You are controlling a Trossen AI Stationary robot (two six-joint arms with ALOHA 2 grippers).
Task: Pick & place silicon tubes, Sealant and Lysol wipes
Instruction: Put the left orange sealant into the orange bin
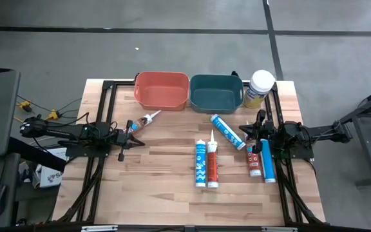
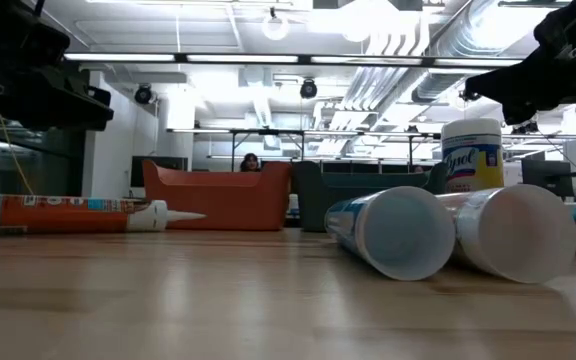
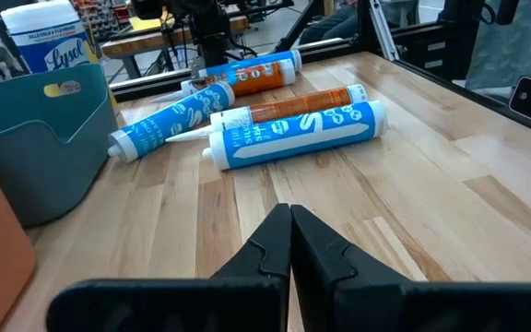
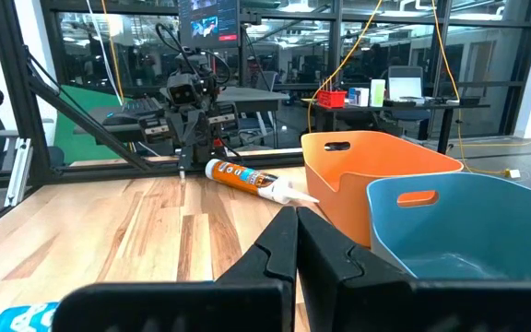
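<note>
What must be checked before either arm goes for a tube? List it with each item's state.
1. Left gripper shut and empty, at the table's left side: not ok for a pick, must open first.
2. Right gripper shut and empty, at the right side: not ok, same reason.
3. Orange plastic bin empty and upright at the far edge: ok.
4. Teal plastic bin empty beside it: ok.
5. White-lidded, yellow-labelled Lysol wipes canister upright, right of the teal bin: ok.
6. Blue and orange sealant tubes side by side at the centre; room for fingers between them: cannot tell.
</note>
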